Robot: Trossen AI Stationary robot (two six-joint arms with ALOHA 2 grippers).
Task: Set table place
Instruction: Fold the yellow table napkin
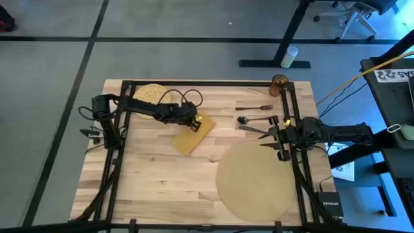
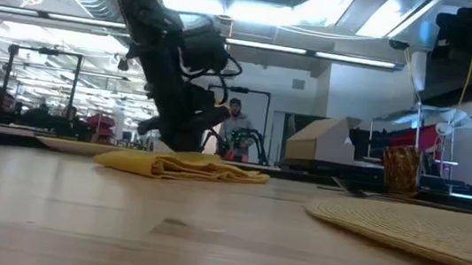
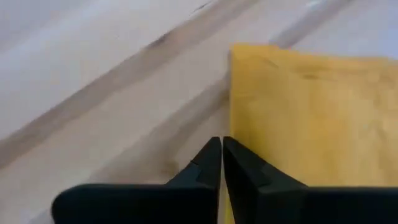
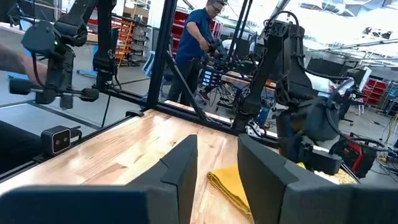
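The left gripper (image 1: 194, 123) pinches the near corner of the napkin (image 1: 192, 136) flat on the table (image 1: 155, 175), seemingly to drag it toward the placemat (image 1: 255, 180); the right gripper (image 1: 270, 134) waits unclenched beside the cutlery

Past your right gripper, a person (image 4: 198, 46) in a blue shirt stands at red shelves (image 4: 134, 28). A cardboard box (image 2: 322, 142) sits behind. A white cup (image 1: 289, 57) lies on the floor (image 1: 194, 61).
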